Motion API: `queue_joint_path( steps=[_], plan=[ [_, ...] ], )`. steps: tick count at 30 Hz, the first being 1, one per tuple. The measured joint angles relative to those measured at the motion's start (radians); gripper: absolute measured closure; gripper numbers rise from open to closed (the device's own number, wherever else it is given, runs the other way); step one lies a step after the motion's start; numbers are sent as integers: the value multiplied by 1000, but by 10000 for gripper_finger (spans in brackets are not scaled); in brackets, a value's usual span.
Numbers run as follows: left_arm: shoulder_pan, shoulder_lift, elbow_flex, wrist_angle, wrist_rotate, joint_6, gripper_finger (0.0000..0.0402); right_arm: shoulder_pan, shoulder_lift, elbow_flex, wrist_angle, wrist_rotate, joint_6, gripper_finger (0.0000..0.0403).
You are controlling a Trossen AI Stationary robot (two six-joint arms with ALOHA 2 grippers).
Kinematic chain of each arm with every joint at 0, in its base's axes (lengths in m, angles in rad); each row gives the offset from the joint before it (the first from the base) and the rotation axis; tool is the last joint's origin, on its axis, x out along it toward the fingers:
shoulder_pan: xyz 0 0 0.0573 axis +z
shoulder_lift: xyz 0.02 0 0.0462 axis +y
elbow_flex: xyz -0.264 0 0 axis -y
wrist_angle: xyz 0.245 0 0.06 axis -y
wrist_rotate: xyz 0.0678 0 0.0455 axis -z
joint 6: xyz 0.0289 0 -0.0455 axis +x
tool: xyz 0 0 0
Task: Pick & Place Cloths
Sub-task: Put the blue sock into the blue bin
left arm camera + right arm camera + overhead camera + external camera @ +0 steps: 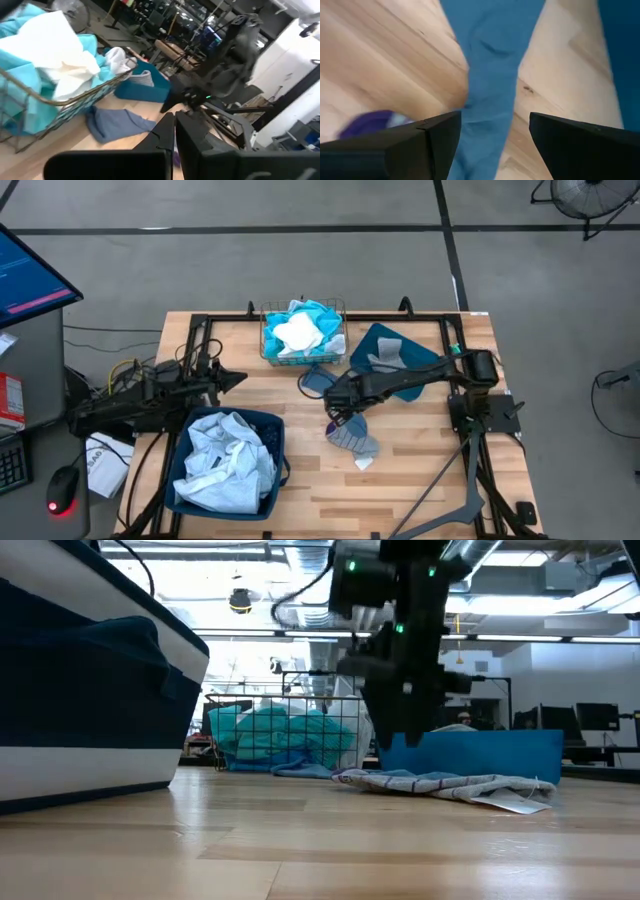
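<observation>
Right end effector (338, 402) spread wide above the slate-blue cloth (318, 380), just beside the wire basket (270, 340); risks pinching a single thin fold and dragging rather than lifting, or snagging the checked cloth (352, 437) farther from the basket. Left end effector (232, 378) pressed together, waiting on the basket's other side; could be clipped during a carry across the desk (420, 470).

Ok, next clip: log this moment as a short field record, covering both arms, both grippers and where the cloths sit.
right gripper: open, over the table's middle, above a blue cloth
left gripper: shut, empty, waiting at the table's left
wire basket: holds turquoise and white cloths
teal bin: holds pale cloths
loose on table: grey-blue cloth
</observation>
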Motion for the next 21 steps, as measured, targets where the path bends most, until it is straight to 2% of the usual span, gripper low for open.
queue_joint_path(
  steps=[5, 12, 21],
  plan=[
    [-33, -1, -9, 44, -15, 0, 401, -21, 58, 0, -4, -16, -25, 173],
    [-40, 0, -9, 47, -28, 0, 400, -45, 77, -1, 57, -71, -85, 176],
    [-40, 6, -9, 50, -35, 2, 400, -48, 134, 6, 95, -133, -98, 221]
  ],
)
